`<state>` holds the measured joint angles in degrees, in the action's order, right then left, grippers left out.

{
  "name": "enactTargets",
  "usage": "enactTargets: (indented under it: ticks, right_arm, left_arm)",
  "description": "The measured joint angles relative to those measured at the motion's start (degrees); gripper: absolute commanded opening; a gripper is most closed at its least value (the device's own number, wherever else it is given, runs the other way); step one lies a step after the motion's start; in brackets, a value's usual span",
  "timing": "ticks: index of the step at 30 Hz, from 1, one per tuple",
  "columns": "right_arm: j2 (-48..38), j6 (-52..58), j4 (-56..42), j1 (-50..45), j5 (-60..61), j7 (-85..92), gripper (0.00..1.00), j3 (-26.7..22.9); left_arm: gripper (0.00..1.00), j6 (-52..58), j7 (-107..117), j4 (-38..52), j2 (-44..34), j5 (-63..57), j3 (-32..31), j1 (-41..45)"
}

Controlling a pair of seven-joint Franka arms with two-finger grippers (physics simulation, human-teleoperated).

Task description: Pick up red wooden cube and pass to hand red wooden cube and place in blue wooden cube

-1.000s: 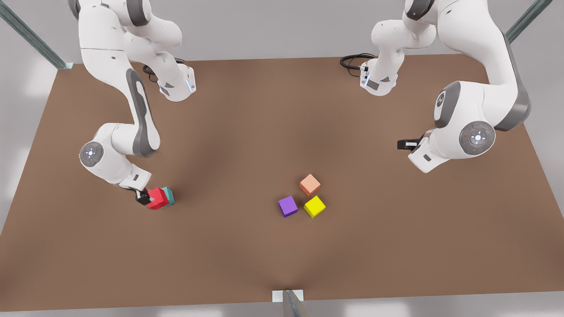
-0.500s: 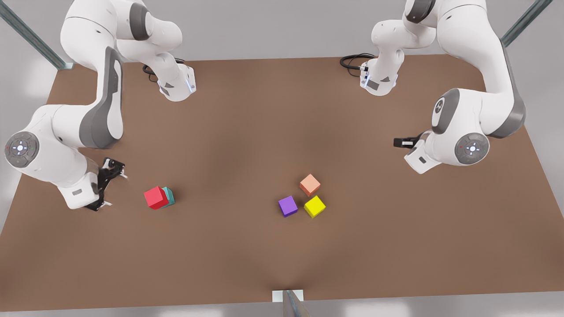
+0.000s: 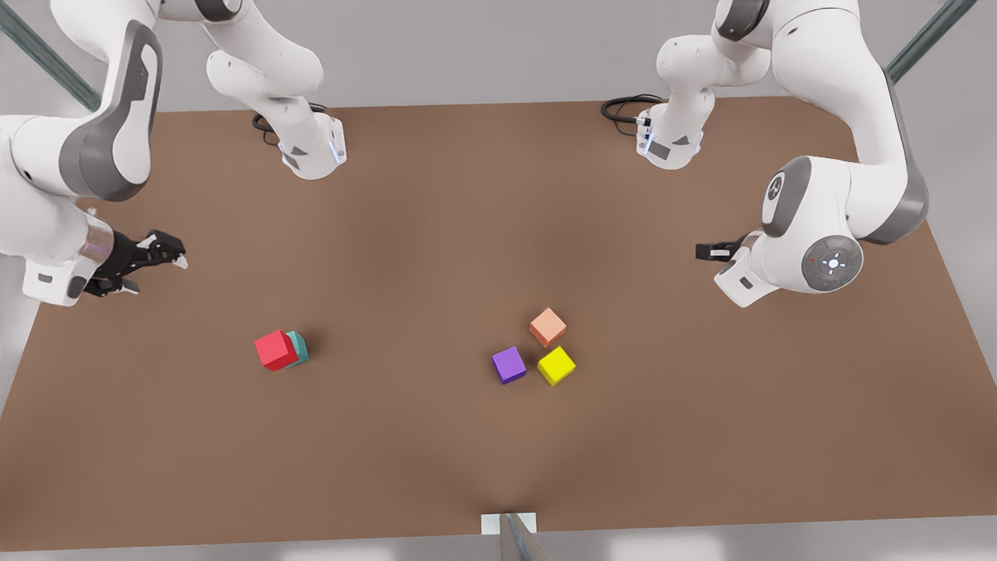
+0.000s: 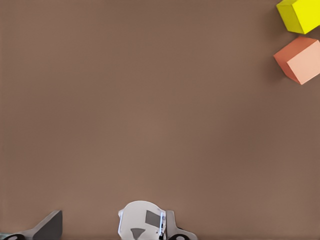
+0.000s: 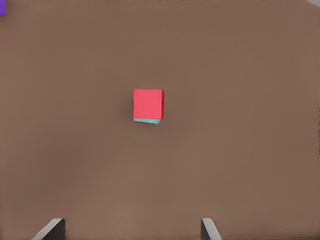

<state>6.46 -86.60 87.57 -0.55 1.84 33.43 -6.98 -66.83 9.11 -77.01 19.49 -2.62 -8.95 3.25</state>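
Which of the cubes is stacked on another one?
The red wooden cube: it sits on the blue wooden cube, apart from the purple cube, yellow cube and salmon cube, which rest directly on the table.

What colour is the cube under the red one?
Teal, clearest in the front view, beneath the red cube.

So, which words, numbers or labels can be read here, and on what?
No readable text.
The red wooden cube and the table are plain.
The mark on the arm at the front view's right is too small to read.
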Motion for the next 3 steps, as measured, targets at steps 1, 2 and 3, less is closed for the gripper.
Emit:
enactTargets:
  ticks: [1,2,3]
  right_arm:
    - [0.0,-0.1,-0.1,-0.3,-0.1,-1.6,1.0,0.1]
    - [0.0,-0.2,-0.2,-0.4,-0.1,-3.2,1.0,0.1]
    - [0.0,-0.3,-0.2,-0.3,-0.2,-4.6,1.0,0.1]
  left_arm:
    - [1.0,0.0,0.1,0.0,0.0,0.0,0.0,0.0]
    - [1.0,0.0,0.1,0.0,0.0,0.0,0.0,0.0]
    - [1.0,0.0,0.2,0.0,0.0,0.0,0.0,0.0]
